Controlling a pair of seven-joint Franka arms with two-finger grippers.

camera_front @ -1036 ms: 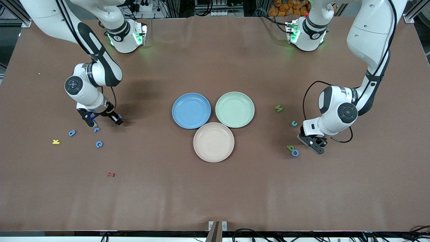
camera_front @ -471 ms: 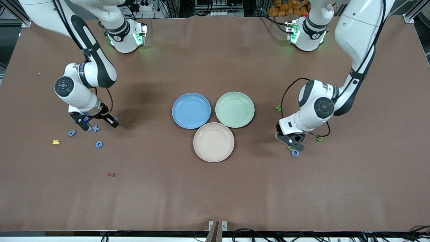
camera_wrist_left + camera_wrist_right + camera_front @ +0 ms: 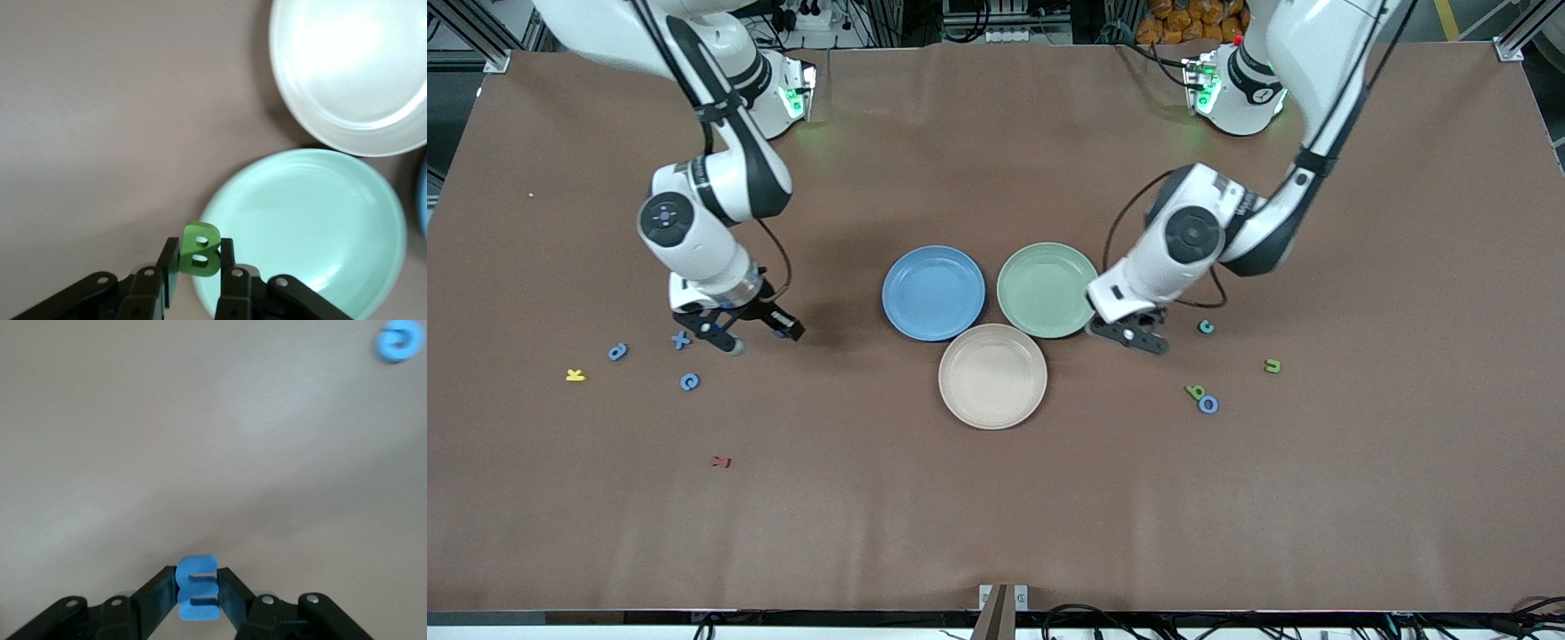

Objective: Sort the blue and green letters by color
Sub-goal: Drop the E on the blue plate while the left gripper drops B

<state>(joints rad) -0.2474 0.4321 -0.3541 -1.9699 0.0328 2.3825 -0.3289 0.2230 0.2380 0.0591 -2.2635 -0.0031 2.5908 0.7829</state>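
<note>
The right gripper pinches a blue E between its fingers and hangs over bare counter, between the loose letters at the right arm's end and the blue plate. To do this step well, the arm should carry the E level until it is well inside the blue plate's rim, lower it close to the plate floor, and only then part the fingers, since so light a piece could bounce out or cling to a pad. On the counter at that end lie a blue a, a blue X and a blue C, with a yellow K and a dark red letter that belong to neither color. The left gripper is clamped on a green B and hangs just at the edge of the green plate; it should travel farther over the plate's middle before releasing, because a drop at the rim could land the B on the counter. Near it lie a teal letter, a green u, a green b and a blue ring-shaped letter. The pale pink plate is empty. Compared with a second ago, both arms have swung inward from the letter clusters toward the plates, and the green u, then hidden under the left arm, now shows.
</note>
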